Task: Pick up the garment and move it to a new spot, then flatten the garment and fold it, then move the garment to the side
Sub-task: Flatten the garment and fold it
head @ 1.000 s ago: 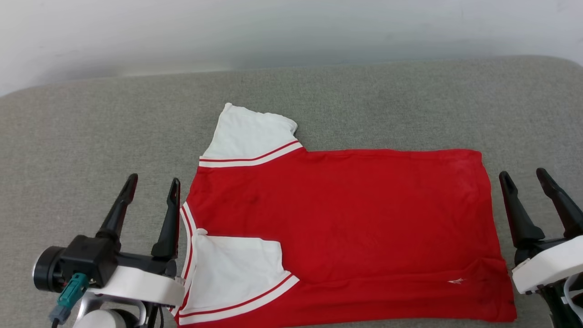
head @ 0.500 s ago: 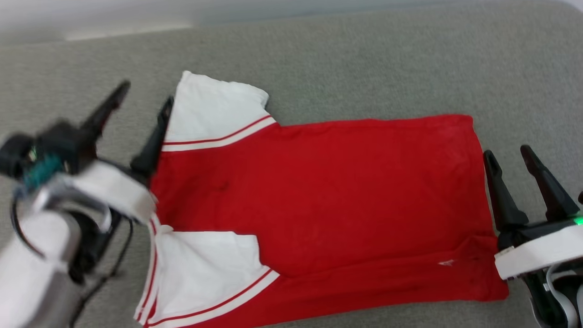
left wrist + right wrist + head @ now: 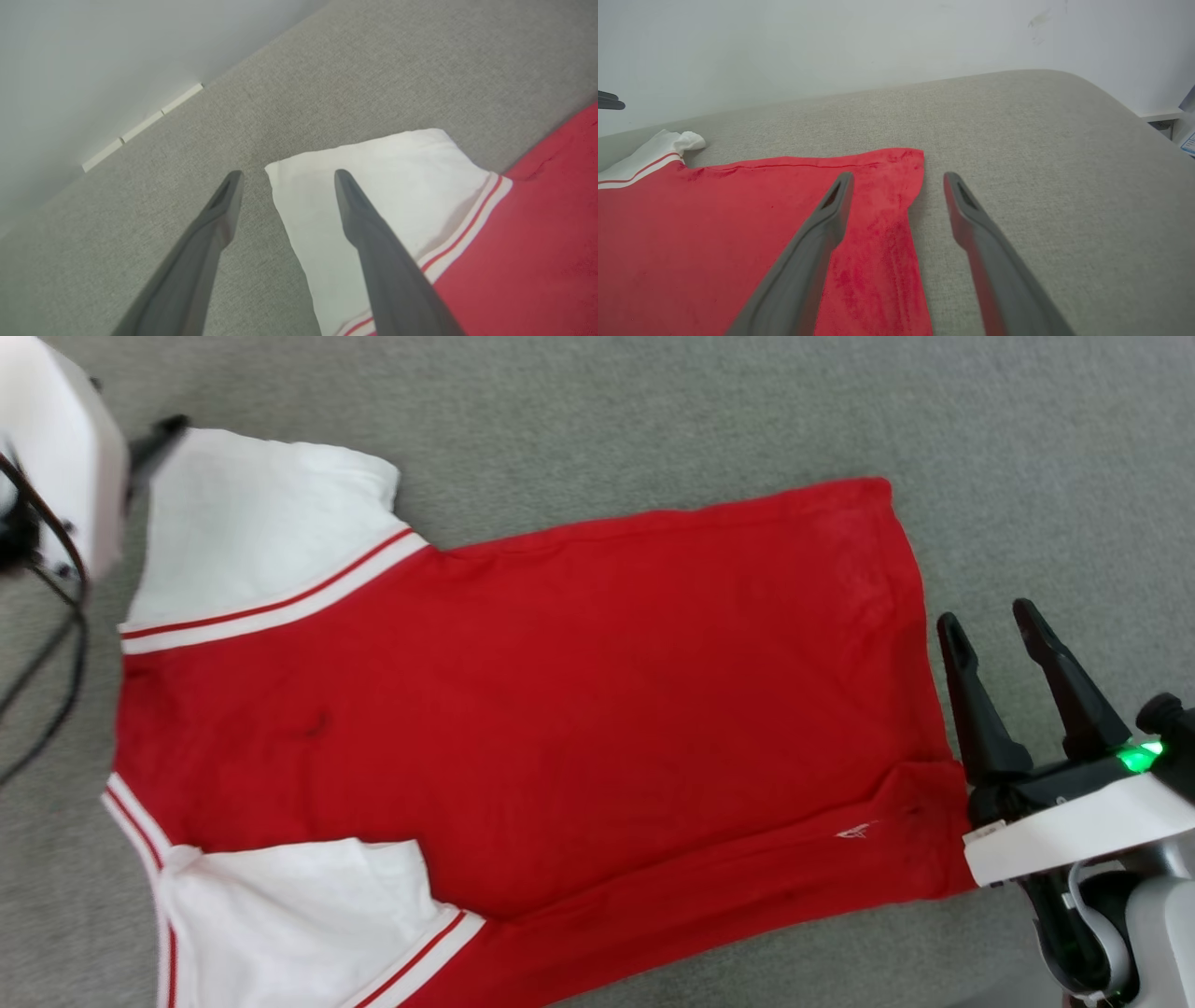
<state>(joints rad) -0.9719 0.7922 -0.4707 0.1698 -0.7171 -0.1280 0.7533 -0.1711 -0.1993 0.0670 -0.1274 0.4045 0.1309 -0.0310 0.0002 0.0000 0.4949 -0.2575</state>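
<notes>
The garment (image 3: 560,691) is a red T-shirt lying flat on the grey padded surface, collar to the left and hem to the right. Its white sleeves (image 3: 261,532) have red-and-white trim, and a small white logo (image 3: 854,832) sits near the hem. My left gripper (image 3: 288,174) is open over the outer edge of the far white sleeve (image 3: 397,177), one finger above the cloth and one above the grey fabric. My right gripper (image 3: 991,621) is open beside the hem. In the right wrist view, my right gripper (image 3: 899,176) straddles the hem edge of the garment (image 3: 714,224) near its far corner.
The grey padded surface (image 3: 653,420) extends all round the garment and ends at a pale wall (image 3: 831,42) behind. My white left forearm (image 3: 56,457) and its black cable (image 3: 56,644) cross the upper left of the head view.
The head camera has tilted down, so the whole picture has shifted. My left gripper has moved from beside the collar to the far white sleeve. My right gripper stays by the hem.
</notes>
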